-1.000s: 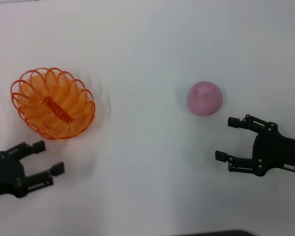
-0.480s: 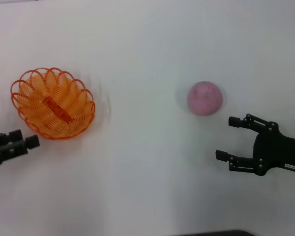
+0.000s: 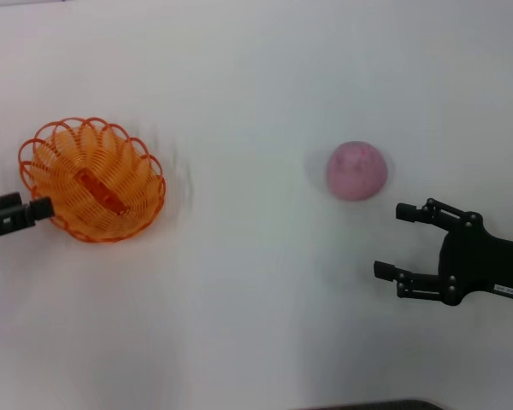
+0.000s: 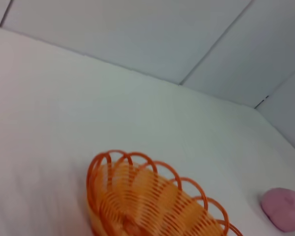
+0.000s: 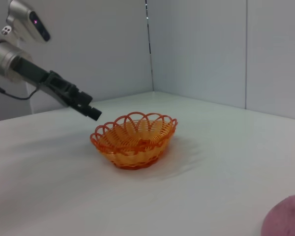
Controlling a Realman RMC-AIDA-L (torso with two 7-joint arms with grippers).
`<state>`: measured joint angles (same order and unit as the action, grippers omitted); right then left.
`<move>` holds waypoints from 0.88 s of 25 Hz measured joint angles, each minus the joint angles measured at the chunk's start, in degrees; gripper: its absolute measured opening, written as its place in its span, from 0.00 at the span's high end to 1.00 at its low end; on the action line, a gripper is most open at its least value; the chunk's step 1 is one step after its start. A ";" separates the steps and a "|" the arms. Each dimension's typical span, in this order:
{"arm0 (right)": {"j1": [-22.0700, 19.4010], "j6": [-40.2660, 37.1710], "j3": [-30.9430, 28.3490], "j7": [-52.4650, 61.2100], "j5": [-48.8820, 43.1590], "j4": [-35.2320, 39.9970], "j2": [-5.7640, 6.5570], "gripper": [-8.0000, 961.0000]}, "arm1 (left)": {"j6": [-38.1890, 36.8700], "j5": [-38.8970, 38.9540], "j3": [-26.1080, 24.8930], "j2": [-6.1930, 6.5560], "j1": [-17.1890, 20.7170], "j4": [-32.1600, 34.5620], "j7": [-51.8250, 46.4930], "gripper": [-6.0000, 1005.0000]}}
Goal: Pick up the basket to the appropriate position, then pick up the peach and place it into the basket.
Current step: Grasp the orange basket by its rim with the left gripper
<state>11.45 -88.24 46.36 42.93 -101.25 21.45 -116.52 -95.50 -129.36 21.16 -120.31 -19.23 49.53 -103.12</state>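
Basket (image 3: 92, 179) sits upright on the white table (image 3: 256, 282), left side; peach (image 3: 356, 171) rests well apart from it on the right. Left gripper (image 3: 36, 209) is level with the basket's near-left rim, just beside it; its fingers are open, contact cannot be told. Right gripper (image 3: 400, 240) hovers near the peach, fingers spread, holding nothing.
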 joint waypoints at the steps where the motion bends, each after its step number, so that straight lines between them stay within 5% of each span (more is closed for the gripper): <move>1: 0.06 0.00 0.02 0.00 0.00 0.00 -0.02 0.03 | 0.43 -0.24 0.62 0.02 -0.35 0.41 -0.27 0.16; 22: 0.55 -0.01 0.14 0.27 -0.18 0.00 0.17 0.03 | 11.55 -14.52 16.51 0.50 -14.28 10.71 -13.30 0.16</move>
<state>12.01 -88.25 46.50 43.20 -101.43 21.45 -116.34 -83.95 -143.89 37.67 -119.81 -33.51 60.24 -116.42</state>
